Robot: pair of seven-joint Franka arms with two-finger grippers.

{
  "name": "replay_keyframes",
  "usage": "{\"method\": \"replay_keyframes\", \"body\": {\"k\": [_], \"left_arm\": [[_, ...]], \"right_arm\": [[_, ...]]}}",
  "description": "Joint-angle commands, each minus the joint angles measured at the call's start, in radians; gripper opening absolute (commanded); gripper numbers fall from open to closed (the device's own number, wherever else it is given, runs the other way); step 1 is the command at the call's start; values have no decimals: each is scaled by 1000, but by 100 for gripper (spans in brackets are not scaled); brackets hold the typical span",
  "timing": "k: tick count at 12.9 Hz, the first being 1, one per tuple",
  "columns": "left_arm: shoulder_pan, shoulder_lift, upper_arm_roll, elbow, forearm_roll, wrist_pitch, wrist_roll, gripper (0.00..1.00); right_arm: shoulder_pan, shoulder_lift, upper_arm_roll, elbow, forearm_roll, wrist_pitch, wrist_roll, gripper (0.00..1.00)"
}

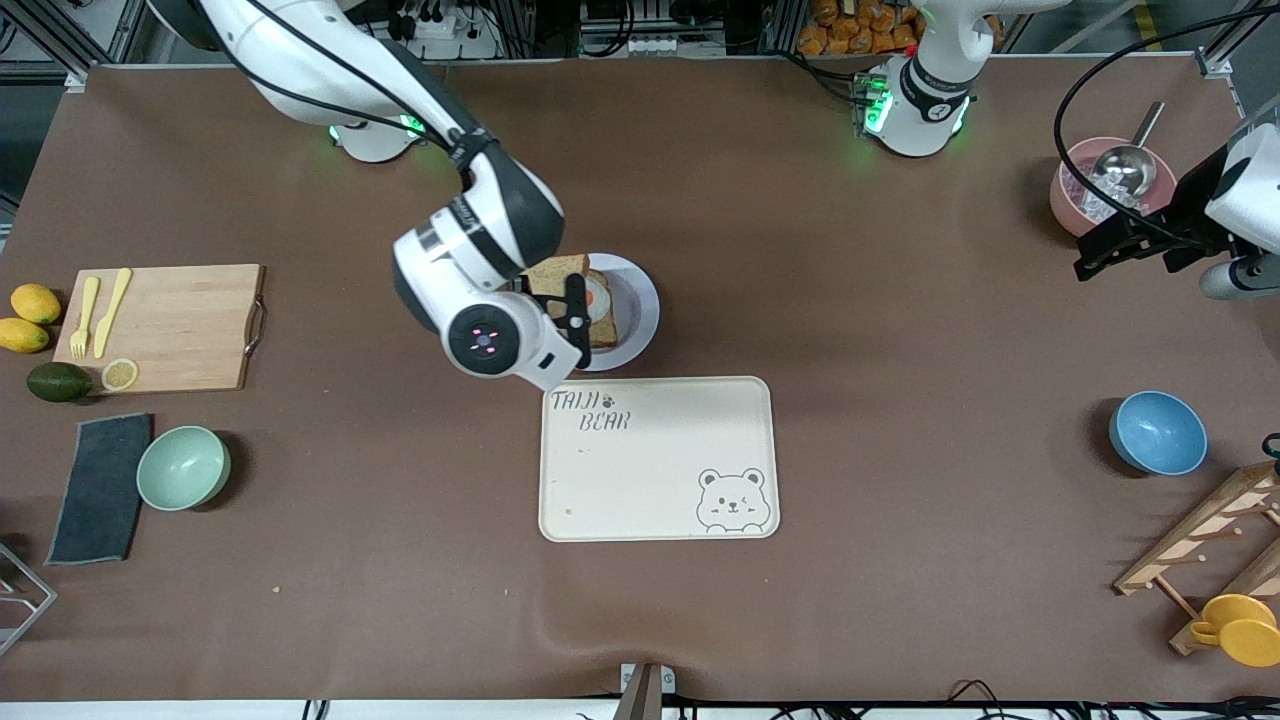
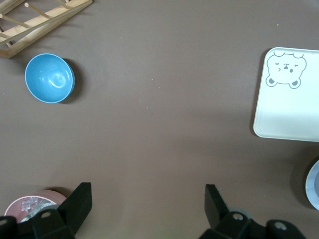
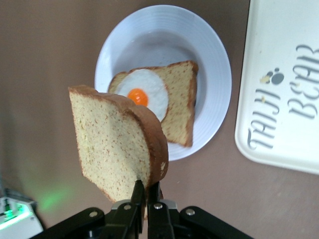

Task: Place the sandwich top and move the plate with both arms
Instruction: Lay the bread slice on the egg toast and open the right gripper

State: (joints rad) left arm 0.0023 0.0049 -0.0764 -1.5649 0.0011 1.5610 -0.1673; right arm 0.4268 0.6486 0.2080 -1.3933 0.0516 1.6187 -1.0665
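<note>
R gripper (image 3: 146, 191) is up over the plate (image 1: 640, 300), fingers pressed tight on one edge of the sandwich top (image 3: 117, 144). The slice hangs edge-on from the pinch, tilted, its bare speckled face showing in the right wrist view, crust running along the rim. It's clear of everything below, not touching the plate or the food on it.

Directly under the held slice sits the egg bread (image 3: 169, 102): a 2nd slice lying flat in the plate w/ a fried egg on top, yolk up. From the front view the R arm's wrist covers part of the plate, & the slice pokes out just above the egg.

Plate rests on the table just beside the cream tray (image 1: 660, 460), on the side farther from the front camera; tray carries a bear drawing & lettering.

L gripper (image 2: 147, 206) waits well apart from all this, at the left arm's end of the table, fingers spread wide w/ nothing between them. It hangs over bare table, next to a pink bowl (image 1: 1085, 200) holding a metal scoop. Blue bowl (image 2: 50, 78) lies off from that claw, near a wooden rack (image 2: 37, 22).
</note>
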Motion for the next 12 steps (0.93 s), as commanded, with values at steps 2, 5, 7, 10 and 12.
{"method": "replay_keyframes", "body": {"k": [2,5,7,10,12], "left_arm": [[10,-8,-2,11,-3,-16,-1,100],[7,-5,-6,5,-3,-19,-3,100],[10,-5,-6,9,-3,-24,-1,100],[10,-5,-6,8,-3,-26,-1,100],[10,-6,-3,11,-1,-36,0,100]], "right_arm": [[24,54,-10,43,-30,27,13,0],[24,78,-10,43,-30,67,14,0],[27,91,-10,43,-29,90,51,92],[39,91,-10,42,-30,93,49,100],[44,85,-10,43,-30,90,51,100]]}}
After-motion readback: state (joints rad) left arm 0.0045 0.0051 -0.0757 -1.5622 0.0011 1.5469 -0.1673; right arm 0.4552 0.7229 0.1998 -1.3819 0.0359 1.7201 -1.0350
